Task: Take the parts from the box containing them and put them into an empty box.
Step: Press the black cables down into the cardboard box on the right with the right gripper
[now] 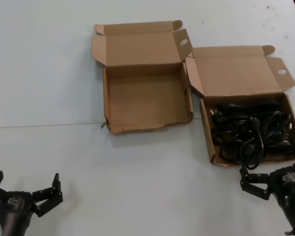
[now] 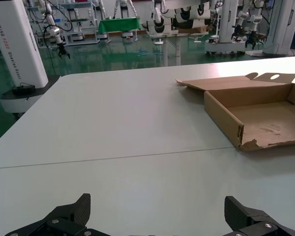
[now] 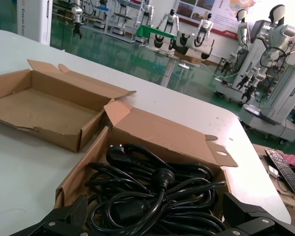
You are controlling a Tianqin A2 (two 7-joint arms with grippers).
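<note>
Several black power cords (image 1: 250, 132) lie tangled in the wider brown box (image 1: 207, 129) at the right, its lid open at the back. The squarer box with the ragged front rim (image 1: 137, 129) stands to its left and holds nothing. My right gripper (image 1: 275, 169) is open and empty, hovering at the front edge of the cord box. In the right wrist view its open jaws (image 3: 156, 204) sit just above the cords (image 3: 147, 189), with the box wall (image 3: 83, 169) beside them. My left gripper (image 1: 27, 179) is open and empty, low at the near left, far from both boxes.
The white table (image 1: 49, 73) has a seam running across it at the ragged box's front rim. The ragged box (image 2: 221, 115) shows ahead of the open left gripper (image 2: 157, 204), and also beyond the cord box in the right wrist view (image 3: 44, 105). Other robots stand beyond the table.
</note>
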